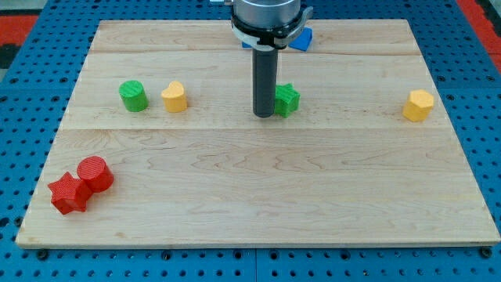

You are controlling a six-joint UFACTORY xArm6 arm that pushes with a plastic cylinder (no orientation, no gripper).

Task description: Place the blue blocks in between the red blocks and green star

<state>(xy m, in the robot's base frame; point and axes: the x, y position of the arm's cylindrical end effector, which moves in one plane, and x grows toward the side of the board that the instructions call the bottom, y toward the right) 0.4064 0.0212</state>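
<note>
Nearest the lower edge of the frame lies the wooden board (258,204), a pale rectangle resting on a blue perforated table (16,117). Next in size is my rod (264,78), a dark upright cylinder hanging from the grey arm housing (266,14) at the top centre. I carry no jaws to open or shut, so nothing is held. My tip (264,115) meets the board just above centre, touching or almost touching the left side of the green star (286,99). At the lower left, two red blocks sit pressed together: the red cylinder (95,173) and, down and left of it, the red star (69,193). Both are well apart from the green star. At the upper left stands the green cylinder (134,95), with the yellow block (174,97) just to its right. A second yellow block, the yellow hexagon (419,105), stands alone at the right. Smallest in view are the two blue blocks (302,39), partly hidden behind the housing at the top centre; their shapes cannot be told
</note>
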